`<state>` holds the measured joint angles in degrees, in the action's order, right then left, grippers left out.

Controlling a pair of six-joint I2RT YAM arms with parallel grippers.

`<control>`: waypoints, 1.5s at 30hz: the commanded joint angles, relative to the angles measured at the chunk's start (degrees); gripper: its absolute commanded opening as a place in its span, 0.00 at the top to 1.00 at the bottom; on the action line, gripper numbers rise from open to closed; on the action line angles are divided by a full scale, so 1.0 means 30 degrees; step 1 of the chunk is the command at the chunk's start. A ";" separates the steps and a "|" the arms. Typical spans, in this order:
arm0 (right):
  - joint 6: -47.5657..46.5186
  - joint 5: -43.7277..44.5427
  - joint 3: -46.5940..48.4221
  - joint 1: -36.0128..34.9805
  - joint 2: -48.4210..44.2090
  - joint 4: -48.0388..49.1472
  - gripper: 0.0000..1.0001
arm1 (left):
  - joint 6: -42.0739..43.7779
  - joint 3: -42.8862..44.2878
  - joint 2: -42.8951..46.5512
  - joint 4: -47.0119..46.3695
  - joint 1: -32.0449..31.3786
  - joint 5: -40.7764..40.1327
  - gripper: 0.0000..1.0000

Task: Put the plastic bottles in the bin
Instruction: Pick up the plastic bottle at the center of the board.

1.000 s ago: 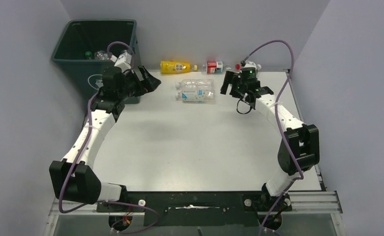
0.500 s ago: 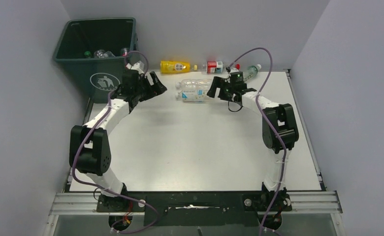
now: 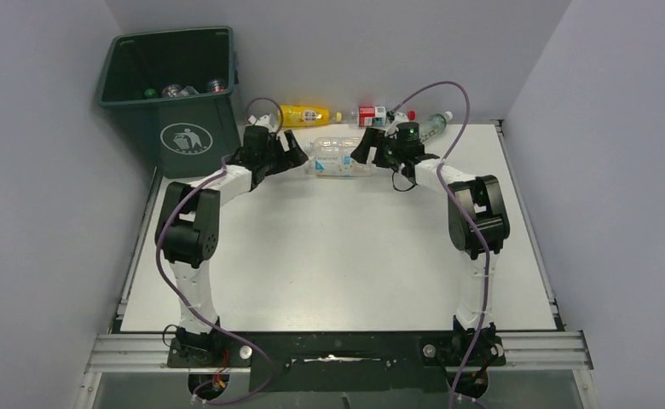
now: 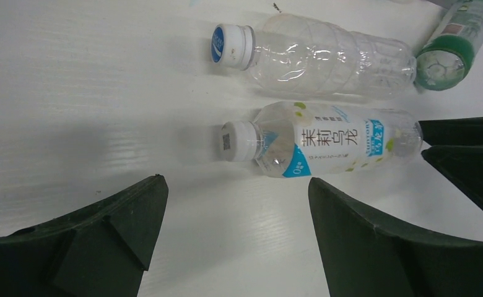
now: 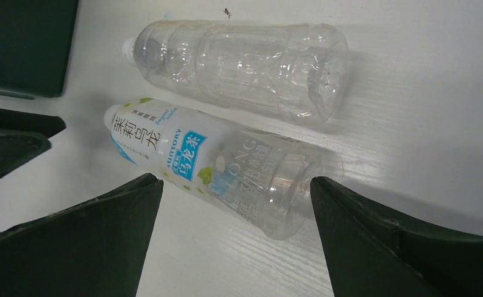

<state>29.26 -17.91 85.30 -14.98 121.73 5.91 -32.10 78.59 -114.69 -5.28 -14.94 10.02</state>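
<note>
Both gaping wide, empty: left pincer (image 4: pixel 236 185) facing labelled bottle (image 4: pixel 326 139) cap-end, right pincer (image 5: pixel 236 179) facing its base. Only one should be closing, mid-body.

The bin (image 3: pixel 188 136) stood at the table's (image 3: pixel 338 256) far left corner, seemingly with three bottles (image 3: pixel 180 89) inside. Between the left tool (image 4: pixel 236 185) and right tool (image 5: pixel 236 185) lay the nearer bottle (image 4: pixel 326 139), the farther bottle (image 4: pixel 326 59) just behind it. Three more bottles (image 3: pixel 303 115) lined the far edge.

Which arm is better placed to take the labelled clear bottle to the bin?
Probably the left arm: both arms' jaws stand open at the labelled bottle, but the bin sits on its side, farther from the right arm.
</note>
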 commanded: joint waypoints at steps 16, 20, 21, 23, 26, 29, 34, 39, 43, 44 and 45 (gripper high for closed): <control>0.0193 -0.1458 0.0585 0.0026 0.0247 0.2357 0.06 | 0.0185 0.3813 -0.3970 -0.4268 -0.1000 0.0907 0.15; 0.0165 -0.1490 0.0213 -0.0204 0.0066 0.2413 0.06 | -0.0033 0.3701 -0.4102 -0.4393 -0.1237 0.0939 0.15; 0.0178 -0.1448 -0.0018 -0.0270 -0.0044 0.2441 0.07 | -0.0050 0.3649 -0.4088 -0.4419 -0.1302 0.0937 0.15; 0.0180 -0.1420 -0.0481 -0.0400 -0.0300 0.2577 0.07 | -0.0082 0.3444 -0.3983 -0.4458 -0.1371 0.0937 0.15; 0.0223 -0.1284 -0.1278 -0.0621 -0.0721 0.2807 0.07 | -0.0097 0.2926 -0.3522 -0.4678 -0.1494 0.0898 0.15; 0.0246 -0.1144 -0.1919 -0.0938 -0.1154 0.3013 0.07 | -0.0053 0.2353 -0.3141 -0.4743 -0.1524 0.0827 0.15; 0.0296 -0.0873 -0.3048 -0.1465 -0.1913 0.3383 0.07 | -0.0266 0.0800 -0.2234 -0.5334 -0.1623 0.0820 0.15; 0.0290 -0.0550 -0.4666 -0.2114 -0.3052 0.3653 0.07 | -0.0451 -0.0854 -0.1162 -0.5779 -0.1885 0.0787 0.15; -0.0026 -0.0075 -0.6341 -0.2896 -0.4570 0.3524 0.07 | -0.0795 -0.2695 0.0375 -0.6271 -0.2211 0.0936 0.15; -0.0088 0.0092 -0.6811 -0.3096 -0.4974 0.3455 0.07 | -0.0838 -0.3278 0.0742 -0.6345 -0.2353 0.0984 0.15; -0.0147 0.0259 -0.7210 -0.3308 -0.5413 0.3388 0.08 | -0.0843 -0.3665 0.1077 -0.6376 -0.2543 0.0968 0.15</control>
<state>30.06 -19.38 67.11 -22.39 112.79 12.88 -33.89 70.91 -118.87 -18.52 -20.84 12.21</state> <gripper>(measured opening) 0.926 0.846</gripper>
